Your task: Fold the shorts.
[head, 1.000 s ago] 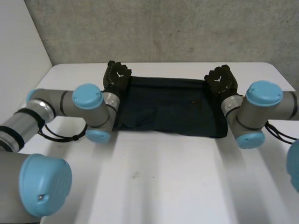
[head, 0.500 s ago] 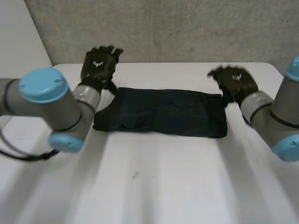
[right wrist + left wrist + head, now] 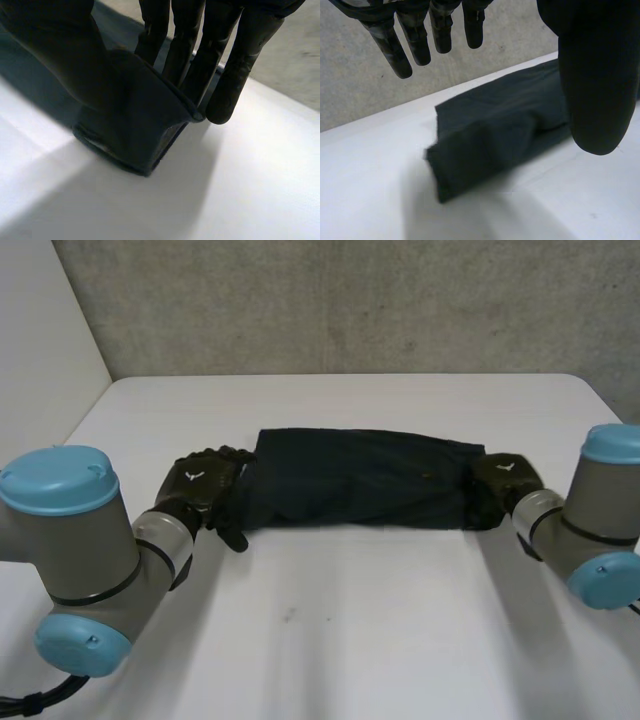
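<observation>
Nearest me the counter (image 3: 350, 640) is bare white, and both arms reach in over it from either side.

The left robot hand (image 3: 200, 485) now sits low at the left end of the shorts (image 3: 360, 480), by their near corner. Half a second ago it hung in the air beyond the far edge. From its wrist camera the fingers (image 3: 415, 40) are straight and spread, with the cloth's end (image 3: 490, 135) lying past them on the counter. It is released and grasping nothing.

The right robot hand (image 3: 505, 480) has likewise dropped from the far side to the right end. In its wrist camera a raised fold of the shorts (image 3: 135, 130) stands between the thumb (image 3: 55, 55) and the straight fingers. I read that as a pinch on the right end.

The shorts lie as a long dark band across the middle of the counter, already doubled lengthwise. The near edge has been brought over and let go.

So I judge one fold done and the hands re-placed at the ends for the next. The left has yet to take hold.

Beyond the band there is more white counter, then the grey wall (image 3: 330, 300).
</observation>
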Robot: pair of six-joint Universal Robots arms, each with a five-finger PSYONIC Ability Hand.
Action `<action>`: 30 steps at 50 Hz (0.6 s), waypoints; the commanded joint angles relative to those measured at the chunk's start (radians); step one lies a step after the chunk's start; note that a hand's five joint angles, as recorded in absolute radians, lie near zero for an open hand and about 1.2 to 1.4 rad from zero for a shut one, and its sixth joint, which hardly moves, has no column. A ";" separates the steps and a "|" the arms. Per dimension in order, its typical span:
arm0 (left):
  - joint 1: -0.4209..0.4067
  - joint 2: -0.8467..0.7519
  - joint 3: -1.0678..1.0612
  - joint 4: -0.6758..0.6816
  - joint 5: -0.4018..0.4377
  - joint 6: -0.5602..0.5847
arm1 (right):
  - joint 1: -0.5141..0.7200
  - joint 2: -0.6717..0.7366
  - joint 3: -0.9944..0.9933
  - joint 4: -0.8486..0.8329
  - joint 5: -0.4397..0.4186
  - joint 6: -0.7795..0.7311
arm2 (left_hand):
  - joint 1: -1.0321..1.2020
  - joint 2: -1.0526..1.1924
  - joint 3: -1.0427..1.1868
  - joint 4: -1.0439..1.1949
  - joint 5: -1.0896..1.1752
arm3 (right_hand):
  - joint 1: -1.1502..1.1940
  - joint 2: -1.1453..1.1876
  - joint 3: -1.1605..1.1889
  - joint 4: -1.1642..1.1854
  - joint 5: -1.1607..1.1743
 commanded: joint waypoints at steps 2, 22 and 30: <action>0.004 0.042 -0.003 -0.011 -0.006 0.001 | -0.068 -0.135 0.052 0.063 0.012 -0.121 | -0.010 -0.018 -0.030 -0.022 -0.037 | 0.490 0.239 0.240 0.207 0.300; 0.040 0.246 -0.008 0.003 -0.002 0.012 | 0.148 -0.150 -0.103 0.025 -0.035 -0.789 | -0.007 -0.015 -0.027 -0.019 -0.034 | 0.490 0.239 0.240 0.207 0.300; 0.036 0.236 0.098 -0.008 -0.006 0.006 | 0.375 -0.015 -0.106 -0.126 -0.208 -0.893 | -0.001 -0.009 -0.022 -0.013 -0.028 | 0.490 0.239 0.240 0.207 0.300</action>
